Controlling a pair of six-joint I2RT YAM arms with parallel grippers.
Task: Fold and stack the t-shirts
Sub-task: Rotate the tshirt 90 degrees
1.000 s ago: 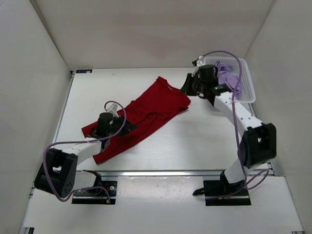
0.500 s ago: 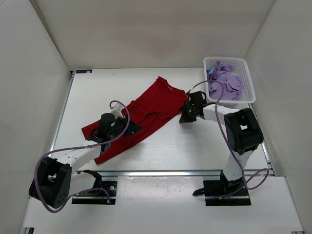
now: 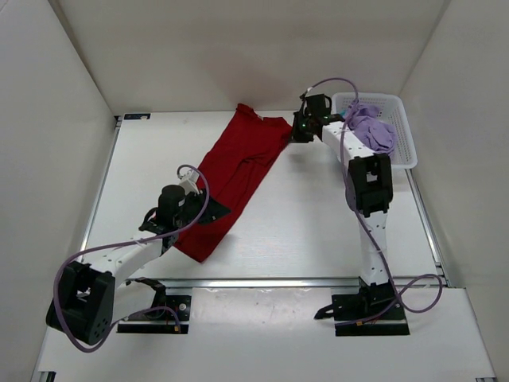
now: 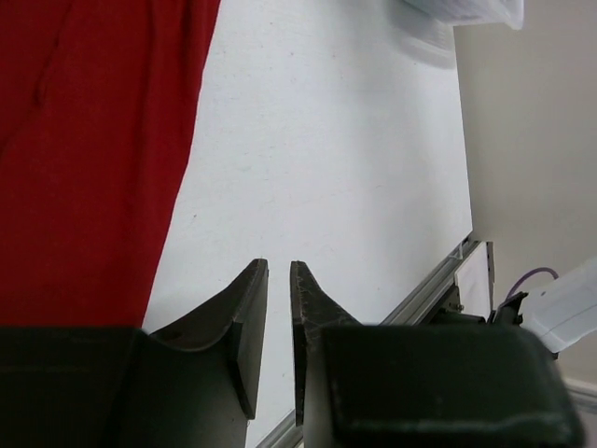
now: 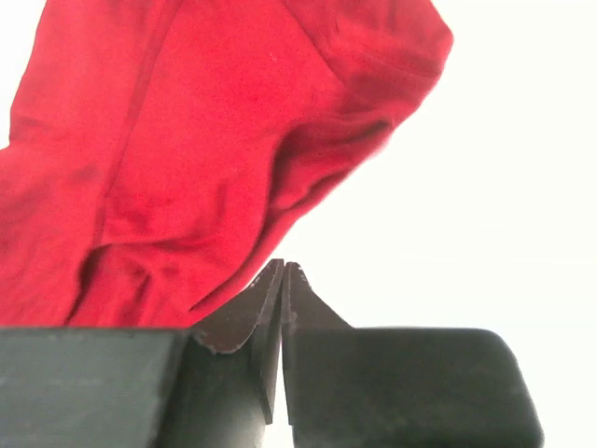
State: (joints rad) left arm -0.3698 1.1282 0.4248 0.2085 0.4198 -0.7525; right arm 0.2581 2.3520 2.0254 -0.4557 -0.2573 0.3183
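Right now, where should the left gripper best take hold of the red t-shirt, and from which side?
Probably the near hem corner of the red t-shirt, coming low over the table from the left arm's side. The side edge there lies flat and straight, the left gripper stands slightly open right beside it, and the right gripper is empty near the far end.

One red t-shirt (image 3: 238,167), one lavender t-shirt (image 3: 374,131), one white mesh basket (image 3: 402,111)

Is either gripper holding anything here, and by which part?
The right gripper is nearly shut by the edge of the red t-shirt, holding nothing. The left gripper holds nothing; its jaws stand slightly apart, empty.
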